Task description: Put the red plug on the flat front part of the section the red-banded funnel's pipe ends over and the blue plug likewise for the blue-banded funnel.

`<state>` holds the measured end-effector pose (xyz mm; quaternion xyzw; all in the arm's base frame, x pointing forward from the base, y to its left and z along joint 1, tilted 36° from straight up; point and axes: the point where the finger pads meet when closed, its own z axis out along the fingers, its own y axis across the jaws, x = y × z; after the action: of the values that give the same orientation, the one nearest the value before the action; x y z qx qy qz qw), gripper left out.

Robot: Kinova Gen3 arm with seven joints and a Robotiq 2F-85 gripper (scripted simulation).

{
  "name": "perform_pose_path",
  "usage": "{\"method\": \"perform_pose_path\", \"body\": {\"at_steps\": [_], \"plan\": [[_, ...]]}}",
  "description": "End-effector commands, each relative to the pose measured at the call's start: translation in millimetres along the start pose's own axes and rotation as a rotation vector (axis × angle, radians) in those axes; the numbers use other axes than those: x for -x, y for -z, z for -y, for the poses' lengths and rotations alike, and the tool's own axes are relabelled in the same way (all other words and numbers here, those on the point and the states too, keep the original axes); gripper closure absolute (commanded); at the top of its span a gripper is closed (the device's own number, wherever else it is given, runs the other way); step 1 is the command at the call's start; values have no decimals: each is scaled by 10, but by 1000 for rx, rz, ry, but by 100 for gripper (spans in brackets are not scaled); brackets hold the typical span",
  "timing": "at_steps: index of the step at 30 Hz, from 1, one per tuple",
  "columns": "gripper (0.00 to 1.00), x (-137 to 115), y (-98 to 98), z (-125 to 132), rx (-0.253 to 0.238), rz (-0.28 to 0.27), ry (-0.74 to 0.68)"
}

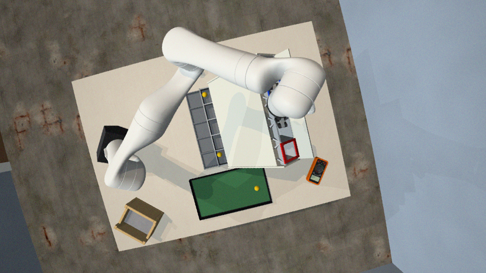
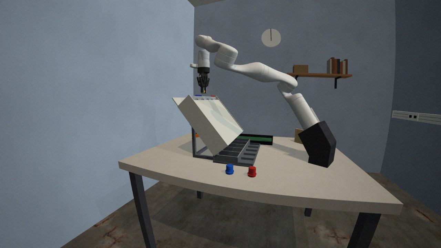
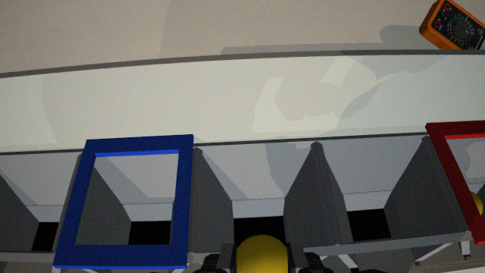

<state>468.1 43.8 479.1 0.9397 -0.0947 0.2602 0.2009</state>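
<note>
My gripper (image 2: pixel 203 91) (image 3: pixel 262 254) is shut on a yellow marble and holds it above the funnel row, by the plain funnel just right of the blue band (image 3: pixel 140 145). The red band (image 1: pixel 282 153) (image 3: pixel 455 178) is further right; part of a yellow marble (image 3: pixel 477 205) shows through it. The cream cover (image 1: pixel 254 115) (image 2: pixel 211 122) hides the pipes. Below it, the sections (image 1: pixel 201 129) (image 2: pixel 226 158) hold one marble (image 1: pixel 204 94) at one end and one marble (image 1: pixel 219 154) at the other. The blue plug (image 2: pixel 229 169) and red plug (image 2: pixel 252 171) stand upright on the table.
The green tray (image 1: pixel 209 199) (image 2: pixel 258 139) beside the cover holds one yellow marble (image 1: pixel 256 188). An orange multimeter (image 1: pixel 317 171) (image 3: pixel 460 28) lies beyond the red-banded end. A wooden rack (image 1: pixel 144 207) stands near the table corner. The arm hides part of the funnel row from above.
</note>
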Motion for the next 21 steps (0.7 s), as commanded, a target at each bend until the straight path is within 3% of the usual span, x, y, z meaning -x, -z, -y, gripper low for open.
{"method": "perform_pose_path", "body": {"at_steps": [1, 2, 18, 19, 21], "plan": [[100, -76, 22, -66, 0, -5, -15], [100, -285, 15, -49, -3, -3, 2], [100, -285, 15, -49, -3, -3, 2], [100, -269, -276, -41, 1, 5, 9], [100, -269, -276, -41, 1, 5, 9]]}}
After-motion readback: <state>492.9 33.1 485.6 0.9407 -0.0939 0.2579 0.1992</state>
